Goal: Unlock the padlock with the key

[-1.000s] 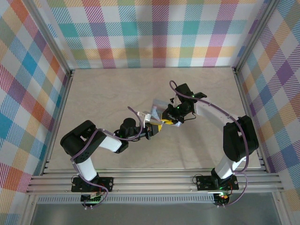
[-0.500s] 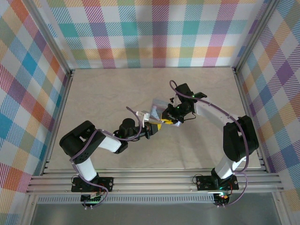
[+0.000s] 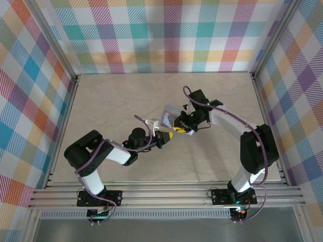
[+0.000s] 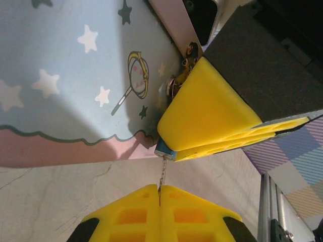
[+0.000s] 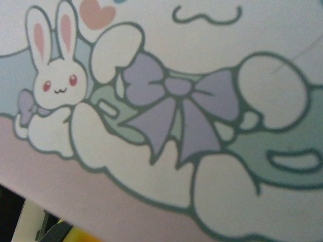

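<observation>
Left pincer [image 4: 159,189], closed on the thin silvery key [image 4: 161,174] at bottom centre, faces the tiny blue-teal padlock [image 4: 163,149] clamped mid-frame in the right pincer [image 4: 175,146]; probably light, rigid, slippery, best held across its flat body.

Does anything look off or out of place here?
Nothing spilled or broken. One oddity: the tin lies askew to the table, and the padlock is nearly buried in the right tool while the left tool holds the key at it.

tin [image 4: 65,75] and right hand [image 4: 174,150] (close together) block the left hand's [image 4: 159,192] front; far table [image 3: 116,96] open.
</observation>
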You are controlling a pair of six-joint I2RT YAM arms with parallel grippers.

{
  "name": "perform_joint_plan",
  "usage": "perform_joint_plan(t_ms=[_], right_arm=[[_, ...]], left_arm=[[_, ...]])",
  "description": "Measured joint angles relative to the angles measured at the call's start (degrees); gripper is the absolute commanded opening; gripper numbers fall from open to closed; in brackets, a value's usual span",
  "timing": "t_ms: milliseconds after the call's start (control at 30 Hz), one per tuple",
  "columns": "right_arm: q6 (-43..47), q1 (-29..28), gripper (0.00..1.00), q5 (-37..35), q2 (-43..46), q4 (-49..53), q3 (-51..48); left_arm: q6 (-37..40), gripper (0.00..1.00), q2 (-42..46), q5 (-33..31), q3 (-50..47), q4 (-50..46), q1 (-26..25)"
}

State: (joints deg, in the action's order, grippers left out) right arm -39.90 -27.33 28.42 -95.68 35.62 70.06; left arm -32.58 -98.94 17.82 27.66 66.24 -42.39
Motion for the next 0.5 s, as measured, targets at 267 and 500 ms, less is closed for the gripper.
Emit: perform_joint_plan(t_ms=[267, 500], right_arm=[[0.22, -0.22, 0.00, -4.00, 0.59, 1.33, -0.11], [-0.55, 0.07, 0.00, -3.67, 0.59, 1.77, -0.24]], left_arm=[[2.03, 0.00, 0.00, -4.76, 0.98, -1.86, -2.75], [4.96, 0.00, -1.29, -8.39, 1.81, -1.16, -4.85]])
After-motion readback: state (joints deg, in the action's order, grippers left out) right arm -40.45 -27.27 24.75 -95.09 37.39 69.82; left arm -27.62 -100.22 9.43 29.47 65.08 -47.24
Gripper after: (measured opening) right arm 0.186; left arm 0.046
